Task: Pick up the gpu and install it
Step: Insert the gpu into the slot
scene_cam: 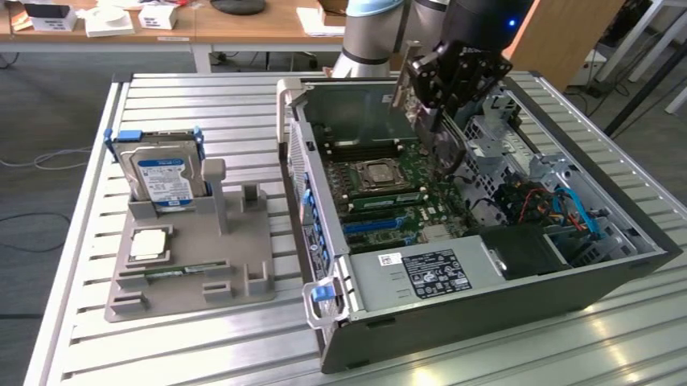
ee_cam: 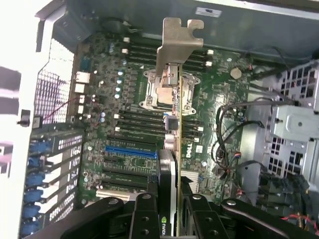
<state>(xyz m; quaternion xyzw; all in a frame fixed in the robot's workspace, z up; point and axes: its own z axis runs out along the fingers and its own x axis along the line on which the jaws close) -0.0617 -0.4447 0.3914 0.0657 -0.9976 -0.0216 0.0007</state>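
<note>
exterior view: a slatted metal worktop (scene_cam: 161, 88) carries an open computer case (scene_cam: 483, 322) lying on its side, with the green motherboard (scene_cam: 397, 201) facing up inside it. just beside the case, toward the exterior view's left, a grey holder (scene_cam: 215, 265) props a hard drive (scene_cam: 161, 173) with a blue and white label upright. the print on that label is too small for me to read, and so is the print on the white label of the power supply (scene_cam: 424, 273).

my tool (scene_cam: 438, 112) hangs over the open case, near its back wall. it is closed partway, with the fingers (ee_cam: 144, 219) pressed on the two flat faces of the gpu (ee_cam: 172, 149), so the card is in my grip and up in the air above the motherboard, not seated in any slot.

the card stands on edge. its long axis runs straight out from my fingers, and the silver bracket (ee_cam: 177, 40) sits at the far end. the blue slot (ee_cam: 130, 149) lies on the board just to one side of the card, and in the wrist view it runs across the card's line, not along it.

for writing, i can read "dell" (ee_cam: 191, 148) on the board beside the card. a green and white nvidia-style logo (ee_cam: 163, 226) sits on the card between my fingers.
</note>
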